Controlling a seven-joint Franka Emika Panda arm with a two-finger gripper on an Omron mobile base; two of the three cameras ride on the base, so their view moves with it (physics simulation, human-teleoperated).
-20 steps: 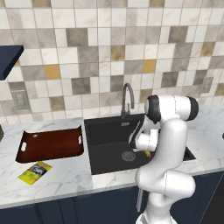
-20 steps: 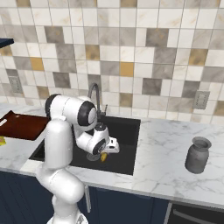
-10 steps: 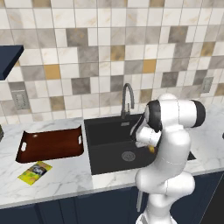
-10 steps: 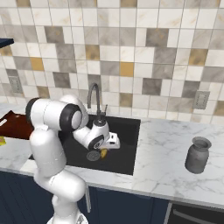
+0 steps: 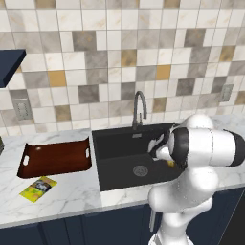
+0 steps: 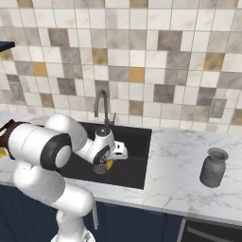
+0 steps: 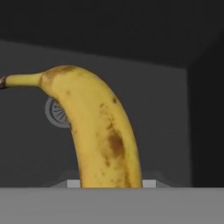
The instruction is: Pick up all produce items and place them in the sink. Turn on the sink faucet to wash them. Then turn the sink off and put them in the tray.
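While our gripper grips the banana inside the black sink, above its drain, we see the tray empty.

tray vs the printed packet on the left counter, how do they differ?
The dark reddish-brown rectangular tray is much larger than the flat yellow-green printed packet. The tray has a raised rim and handle slots; the packet lies flat. The tray sits nearer the wall, the packet nearer the counter edge. Both rest on white marble.
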